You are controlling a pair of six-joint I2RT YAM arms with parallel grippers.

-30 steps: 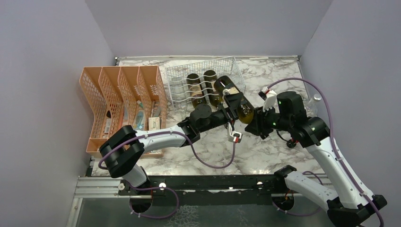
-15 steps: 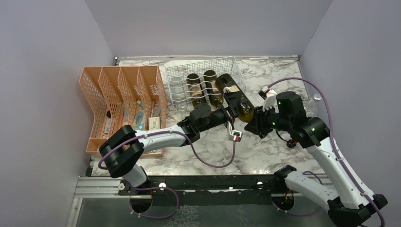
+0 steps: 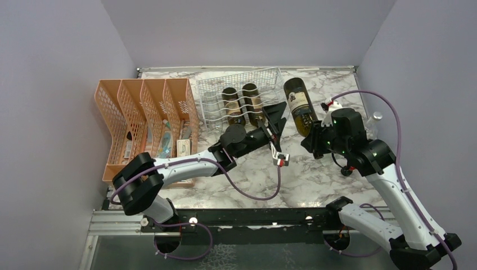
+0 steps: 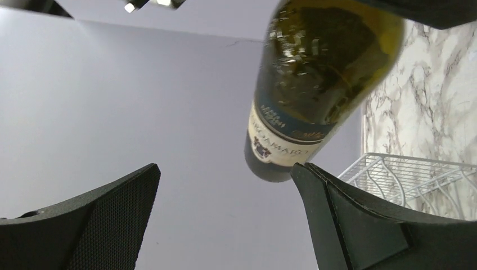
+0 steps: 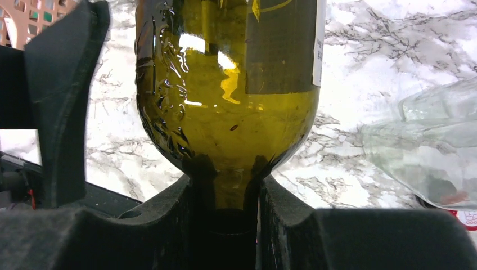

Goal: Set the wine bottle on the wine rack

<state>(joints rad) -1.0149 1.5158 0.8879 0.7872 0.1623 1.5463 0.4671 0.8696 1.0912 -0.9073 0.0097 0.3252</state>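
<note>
The green wine bottle (image 3: 297,105) with a pale label is held by its neck in my right gripper (image 3: 313,136), which is shut on it. The bottle is lifted off the table to the right of the white wire wine rack (image 3: 264,76), base pointing away. In the right wrist view the fingers (image 5: 281,208) clamp the neck below the bottle's shoulder (image 5: 225,107). My left gripper (image 3: 274,116) is open and empty by the rack's right front corner. In the left wrist view the bottle (image 4: 315,84) hangs above its open gripper (image 4: 225,185), and the rack (image 4: 416,174) lies to the right.
Two dark bottles (image 3: 229,101) (image 3: 251,97) lie in the rack's cradles. An orange mesh file organiser (image 3: 121,118) stands left of the rack. A clear glass bottle (image 3: 375,118) sits by the right arm, also in the right wrist view (image 5: 427,146). Walls enclose the marble table (image 3: 315,180).
My left gripper has let go of the bottle, opened and risen a little. My right gripper has swung the bottle to the right, away from the rack.
</note>
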